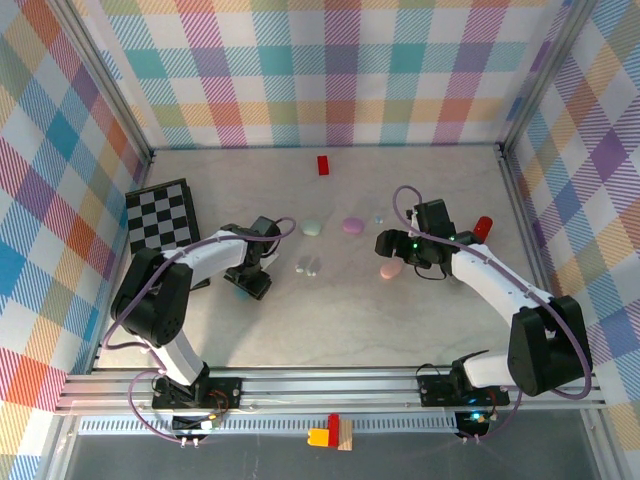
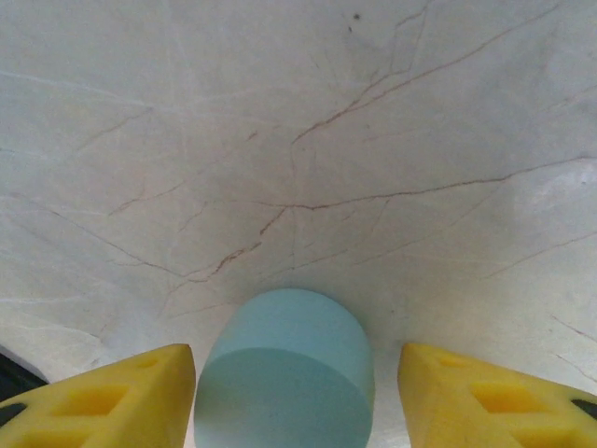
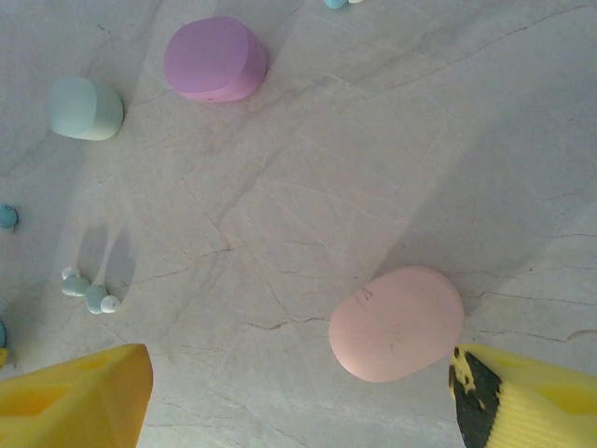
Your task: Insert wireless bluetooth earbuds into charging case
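A: Step in hand?

B: Pre-grasp on the cases, no bud picked yet. Left gripper (image 2: 297, 350) half-wide, straddling light-blue case (image 2: 284, 373). Gap on one side, other pad possibly touching, hard to tell. Right gripper (image 3: 298, 355) wide, pink case (image 3: 396, 322) below the fingers, unclamped.

A: Buds?

B: Pale mint earbuds (image 3: 89, 294) loose on table (image 1: 450, 200) between the arms, apart from every case. Next: clamp blue case squarely, probably open lid.
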